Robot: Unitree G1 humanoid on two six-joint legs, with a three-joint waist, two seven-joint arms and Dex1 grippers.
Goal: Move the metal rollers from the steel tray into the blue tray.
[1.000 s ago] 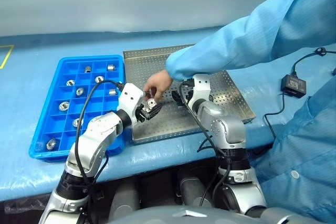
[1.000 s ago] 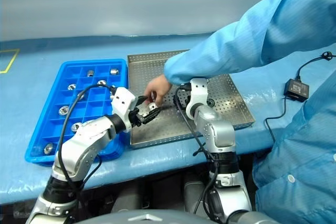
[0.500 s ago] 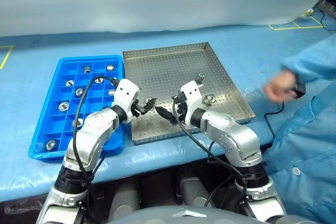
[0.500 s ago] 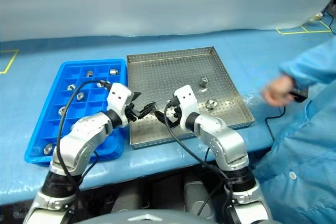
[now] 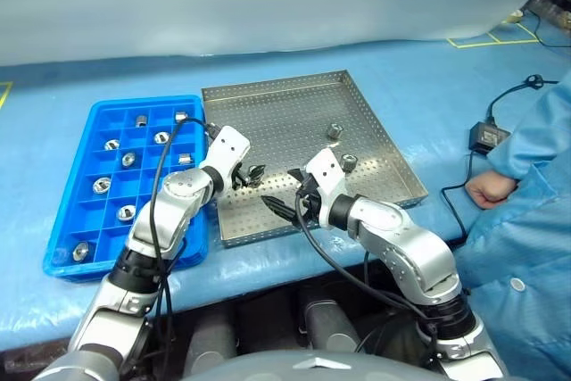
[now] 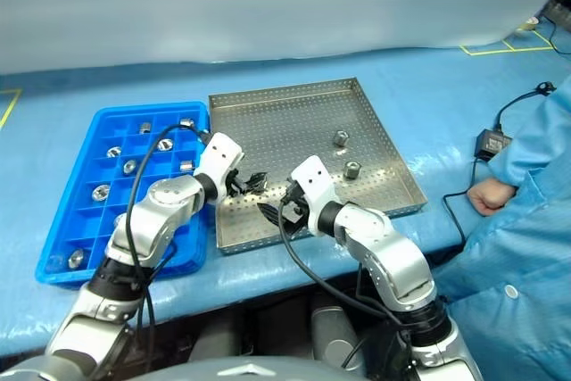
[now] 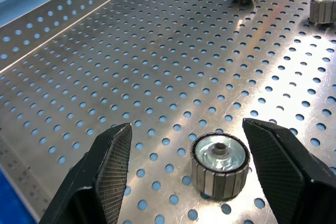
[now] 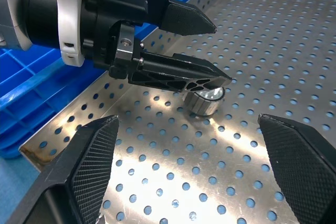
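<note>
We see a blue-covered bench point(image 5: 401, 69) with the steel tray point(image 5: 268, 104) at its middle and the blue tray point(image 5: 67, 229) touching its left edge. The left gripper point(image 7: 202, 179) hangs low over the steel tray's near left part, jaws apart, and one metal roller point(image 7: 219, 165) stands upright on the perforated floor between its two fingers — neither pad touches it. The right gripper point(image 8: 189, 171) is just beside it, also over the tray's near part, jaws spread wide and holding nothing. Two more rollers point(image 5: 335, 130) and point(image 5: 349, 162) stand on the tray's right side, well apart from the grippers. Several rollers point(image 5: 102, 186) sit in separate compartments of the blue tray. At the right edge, a person's sleeve point(image 5: 535, 144) and hand point(image 5: 489, 191) rest near a black adapter point(image 5: 486, 137).
</note>
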